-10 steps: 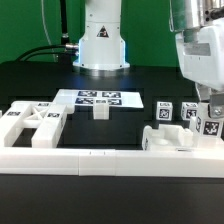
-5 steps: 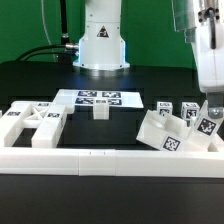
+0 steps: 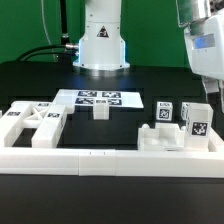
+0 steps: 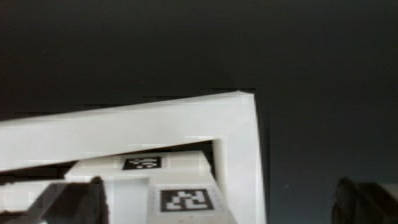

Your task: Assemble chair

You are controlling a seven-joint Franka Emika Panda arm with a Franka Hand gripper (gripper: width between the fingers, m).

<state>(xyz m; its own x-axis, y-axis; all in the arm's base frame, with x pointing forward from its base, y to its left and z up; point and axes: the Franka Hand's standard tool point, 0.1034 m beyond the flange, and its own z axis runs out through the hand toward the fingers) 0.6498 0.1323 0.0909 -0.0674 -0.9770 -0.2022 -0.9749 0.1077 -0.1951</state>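
A moment ago I had the chair panel (image 3: 165, 140) tipped up on one edge at the lower right of the frame. It is now back down on the table, with its tagged post (image 3: 197, 122) upright and facing the camera. My gripper (image 3: 208, 90) has let go, spread wide and lifted clear above it.

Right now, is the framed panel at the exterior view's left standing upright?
No, the framed panel lies flat on the table, its open frame facing up.
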